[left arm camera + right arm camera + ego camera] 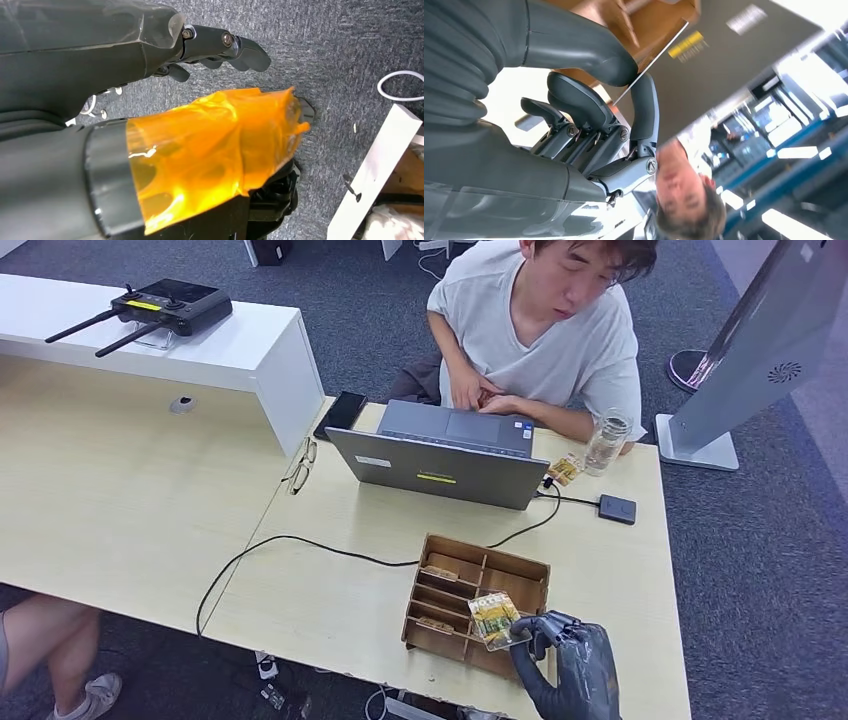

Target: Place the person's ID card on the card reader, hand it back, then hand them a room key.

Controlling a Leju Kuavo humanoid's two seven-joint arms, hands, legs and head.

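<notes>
1. I have the right robot hand (568, 660) pinching a card (497, 620) between thumb and fingers, above the near right corner of the wooden tray (478, 602) on the surface (330, 610).
2. To do this well, I judge: keep the pinch firm, lift clear of the dividers, carry it far toward the person (545, 330).
3. The card tilts; its long axis runs roughly near-right to far-left.
4. The left robot hand (220, 50) hangs over the floor, holding nothing, fingers apart.

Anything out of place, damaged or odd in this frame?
Only one oddity: crinkled orange film is wrapped around the left robot hand, which hangs over the carpet. On the desk, the right robot hand pinches a card above the wooden organizer.
</notes>
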